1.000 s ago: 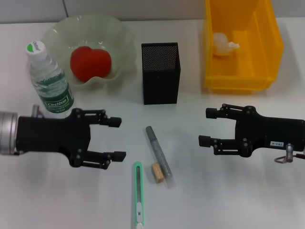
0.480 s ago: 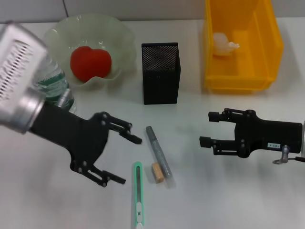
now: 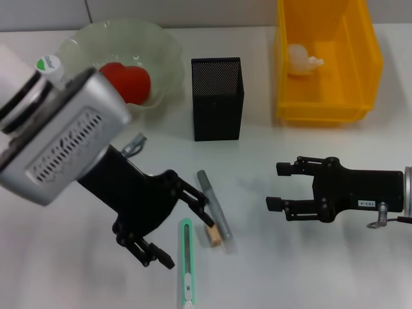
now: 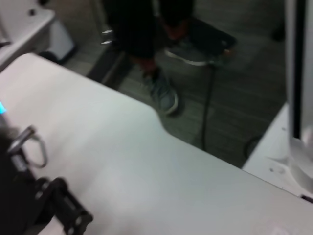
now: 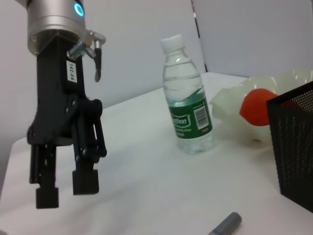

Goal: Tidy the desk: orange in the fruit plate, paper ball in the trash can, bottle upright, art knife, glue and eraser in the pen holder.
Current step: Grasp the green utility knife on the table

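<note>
The left gripper (image 3: 177, 225) hangs spread open over the green art knife (image 3: 185, 264), with the grey glue stick (image 3: 214, 205) and tan eraser (image 3: 212, 232) at its 3 o'clock. The right gripper (image 3: 278, 187), also unclenched, waits at 3 o'clock of those items. The bottle (image 5: 190, 111) stands upright. The orange (image 3: 132, 80), which looks rather red, sits in the fruit plate (image 3: 158, 45). The paper ball (image 3: 302, 59) lies in the yellow trash can (image 3: 360, 58), at 2 o'clock of the pen holder (image 3: 217, 98).

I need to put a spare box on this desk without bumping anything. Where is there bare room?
Bare tabletop lies between the pen holder and yellow bin, and along the near edge below the right gripper. It is crowded by the art knife, glue stick and eraser, where the left gripper hovers.
</note>
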